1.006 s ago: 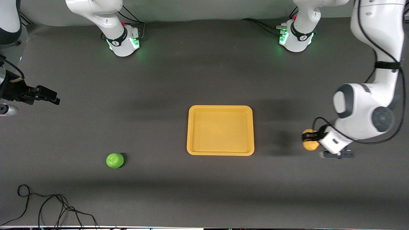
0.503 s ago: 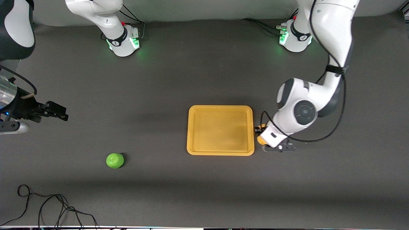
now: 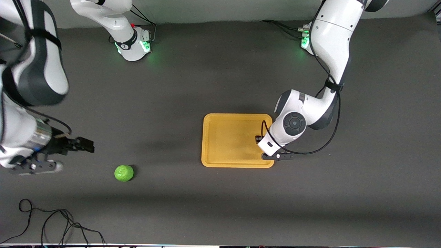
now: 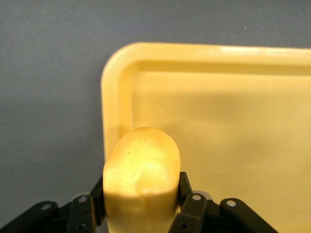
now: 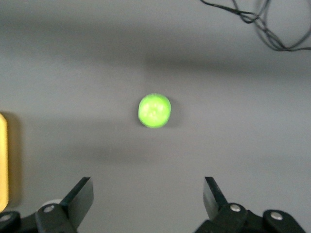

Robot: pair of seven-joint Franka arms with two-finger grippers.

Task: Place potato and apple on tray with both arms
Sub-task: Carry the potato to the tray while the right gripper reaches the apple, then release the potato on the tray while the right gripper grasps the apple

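Two arms are at work, one loaded and one empty.

Front view: the left gripper (image 3: pixel 259 139) hangs over the tray (image 3: pixel 220 137), above the part toward the left arm's end of the table; the potato it carries is hidden under the wrist here. The right gripper (image 3: pixel 82 144) is over bare table, not yet above the apple (image 3: pixel 124 173), which lies well apart from the tray, toward the right arm's end. A second ago the left gripper held the potato well outside the tray, and the right gripper was farther from the apple.

Left wrist view: the fingers (image 4: pixel 194 206) clamp the potato (image 4: pixel 142 182) over the tray's corner (image 4: pixel 116 73). Judged from this, a release so close to the rim could let the oval lump roll onto or over the low edge.

Right wrist view: the fingers (image 5: pixel 77 196) stand wide apart, empty, with the apple (image 5: pixel 154 110) ahead on the table. A descent that lands off-centre would likely nudge the round fruit and send it rolling away.
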